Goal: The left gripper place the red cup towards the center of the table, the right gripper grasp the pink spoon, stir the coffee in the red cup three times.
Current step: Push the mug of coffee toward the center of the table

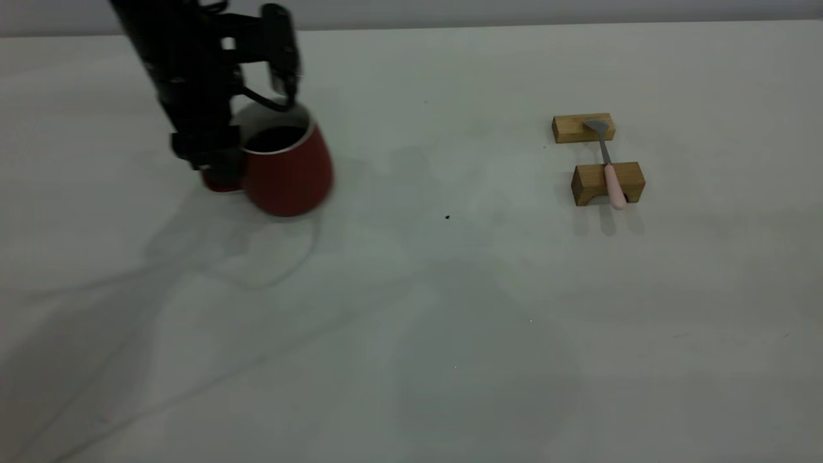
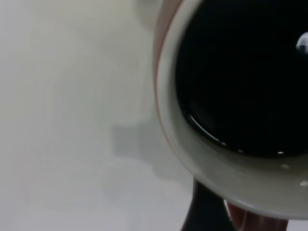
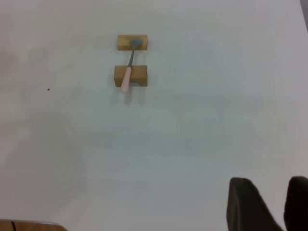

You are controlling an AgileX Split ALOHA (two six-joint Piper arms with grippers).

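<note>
The red cup [image 1: 286,168] was seen at the left part of the table [image 1: 411,334], held at its handle side by the left gripper [image 1: 215,157], whose fingers were pressed onto the handle region; the exact contact was hidden behind the arm. In the exterior view the cup looked tipped slightly, and whether its base touched the surface could not be told. The centre of the table lay to the cup's right, toward a tiny dark speck [image 1: 447,217], so the coming move was judged to be a carry in that direction.

Well apart, on the right side, the pink spoon [image 1: 609,168] was laid across two wooden blocks [image 1: 607,182], its long axis running away from the camera, bowl on the far block, pink handle overhanging the near one. The right arm was judged the nearer to it.

The coffee [image 2: 240,72] was shown as a dark, round surface in the left wrist view and the exterior view. Only the right wrist view showed the right gripper [image 3: 269,204], its fingers spread with a gap between them, far from the spoon.
</note>
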